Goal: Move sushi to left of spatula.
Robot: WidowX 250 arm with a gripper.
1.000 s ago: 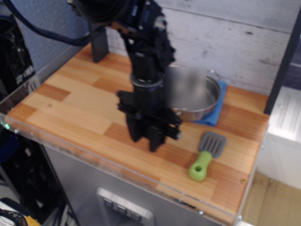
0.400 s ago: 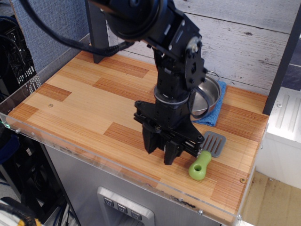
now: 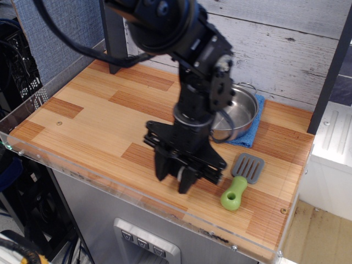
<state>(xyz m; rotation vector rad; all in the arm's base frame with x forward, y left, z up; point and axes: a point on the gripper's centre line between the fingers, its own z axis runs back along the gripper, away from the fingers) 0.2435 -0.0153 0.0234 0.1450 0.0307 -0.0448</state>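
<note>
My black gripper [image 3: 174, 182] points down at the wooden tabletop [image 3: 88, 118], just left of the spatula [image 3: 242, 180]. The spatula has a grey slotted blade and a lime-green handle, and lies near the front right. A small pale patch between the fingers looks like the sushi [image 3: 180, 174]. The rest of the roll is hidden by the fingers. The jaws stand close together around it, low over the table, about a hand's width left of the green handle.
A steel pot [image 3: 241, 113] sits on a blue cloth [image 3: 252, 132] at the back right, just behind the arm. A dark post [image 3: 114, 38] stands at the back left. The table's clear front rim [image 3: 137, 192] runs close below the gripper.
The gripper swung right toward the spatula's handle, then came back a little to the left and toward the front edge. The spatula and pot have not moved.
</note>
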